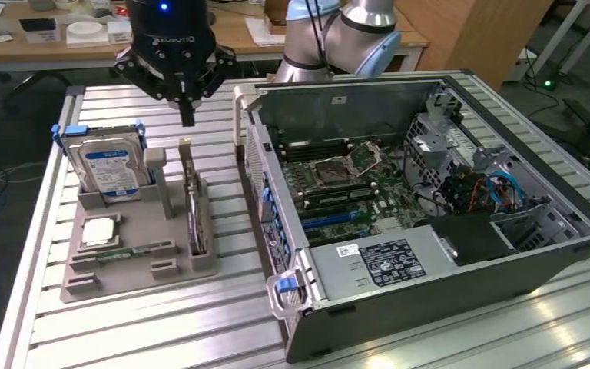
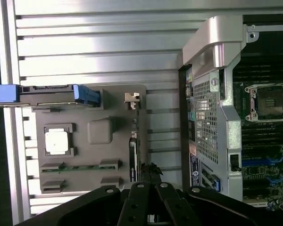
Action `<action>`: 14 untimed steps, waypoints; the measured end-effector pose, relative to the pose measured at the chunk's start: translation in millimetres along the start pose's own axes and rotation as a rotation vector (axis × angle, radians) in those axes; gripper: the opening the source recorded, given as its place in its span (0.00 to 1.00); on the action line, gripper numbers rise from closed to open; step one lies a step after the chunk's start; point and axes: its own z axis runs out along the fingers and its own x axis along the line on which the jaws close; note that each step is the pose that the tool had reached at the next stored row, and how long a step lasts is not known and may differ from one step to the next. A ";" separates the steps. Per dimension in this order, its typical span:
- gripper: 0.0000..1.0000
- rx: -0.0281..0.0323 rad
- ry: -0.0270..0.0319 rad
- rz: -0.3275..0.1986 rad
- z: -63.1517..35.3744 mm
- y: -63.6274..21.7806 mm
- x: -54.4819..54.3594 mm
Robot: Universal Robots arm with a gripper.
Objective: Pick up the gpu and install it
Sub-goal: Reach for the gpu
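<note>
The gpu (image 1: 196,219) stands on edge in a slot of the grey parts holder (image 1: 90,286), a thin dark card with its pale bracket end pointing away from the holder's front. My gripper (image 1: 187,120) hangs shut above the card's bracket end, with air between the fingertips and the card and nothing held. In the wrist view the gpu (image 2: 133,141) appears edge-on as a narrow dark strip, and my gripper (image 2: 150,166) shows its fingertips pressed together just beside that strip.
The holder also carries a silver hard drive (image 1: 108,171) with blue clips, a processor chip (image 1: 101,231) and a green memory stick (image 1: 131,251). An open computer case (image 1: 541,254) lies at the exterior view's right, its motherboard (image 1: 346,181) exposed. Everything rests on a slatted aluminium table (image 1: 151,330).
</note>
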 end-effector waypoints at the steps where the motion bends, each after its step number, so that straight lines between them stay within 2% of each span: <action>1: 0.11 0.0000 0.0001 0.000 0.0 -0.2 1.9; 9: 0.11 -0.0003 0.0007 -0.013 0.0 -2.6 20.3; 14: 0.11 -0.0005 0.0010 -0.022 0.0 -3.2 25.3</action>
